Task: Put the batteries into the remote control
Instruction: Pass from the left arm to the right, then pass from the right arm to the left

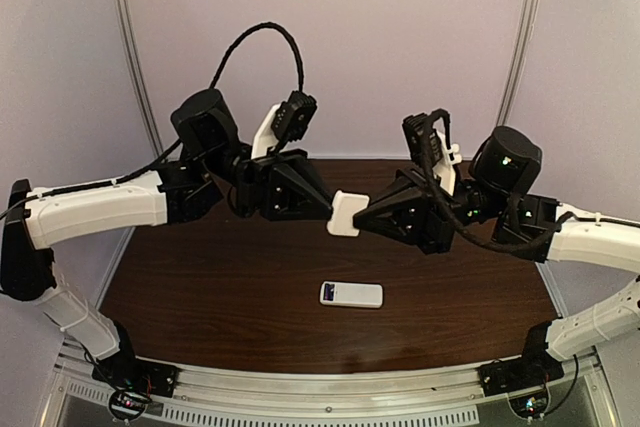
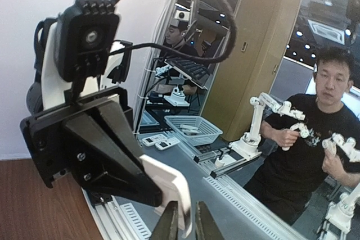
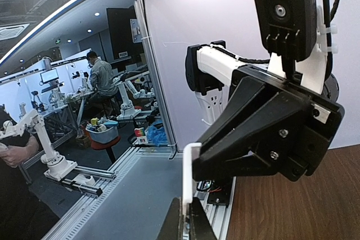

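Remote's (image 1: 351, 294) on the desk (image 1: 200, 287), face up
My right gripper (image 1: 360, 221) pinches one white plate (image 1: 344, 209) mid-air, left gripper opening off it; remote lies below them, long axis left-right, about equally near either arm.

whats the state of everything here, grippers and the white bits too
small flat white rectangular remote control: lying flat on the brown table, untouched
white flat rounded plastic piece: held in the air by the right gripper
left gripper: opening off the piece
right gripper: shut on the piece

White remote control (image 1: 351, 294); white slab (image 1: 343, 214); dark brown woodgrain table (image 1: 200, 287).
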